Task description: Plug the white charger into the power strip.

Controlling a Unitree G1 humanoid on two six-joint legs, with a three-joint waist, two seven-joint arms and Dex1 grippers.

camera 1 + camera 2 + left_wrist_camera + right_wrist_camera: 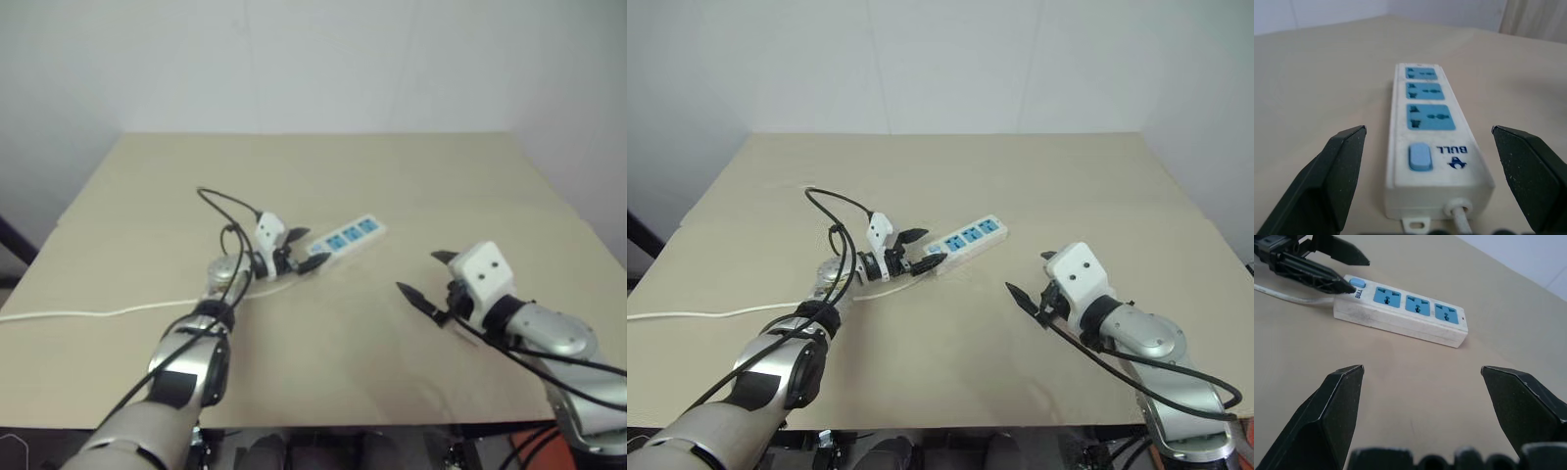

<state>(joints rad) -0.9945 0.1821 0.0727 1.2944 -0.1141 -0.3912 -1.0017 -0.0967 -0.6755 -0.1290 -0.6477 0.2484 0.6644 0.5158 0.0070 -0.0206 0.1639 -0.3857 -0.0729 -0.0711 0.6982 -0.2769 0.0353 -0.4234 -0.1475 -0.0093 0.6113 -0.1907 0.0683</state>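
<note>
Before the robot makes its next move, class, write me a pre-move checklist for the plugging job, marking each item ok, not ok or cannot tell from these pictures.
1. Left gripper open: ok; its black fingers stand wide on either side of the strip's switch end.
2. Right gripper open and empty: ok.
3. Power strip lying flat on the table, sockets up: ok.
4. All three blue sockets free: ok.
5. White charger located: not ok; I find it neither on the table nor in a gripper.
6. Strip steadied by a gripper: not ok; the left fingers straddle it without closing.
</note>
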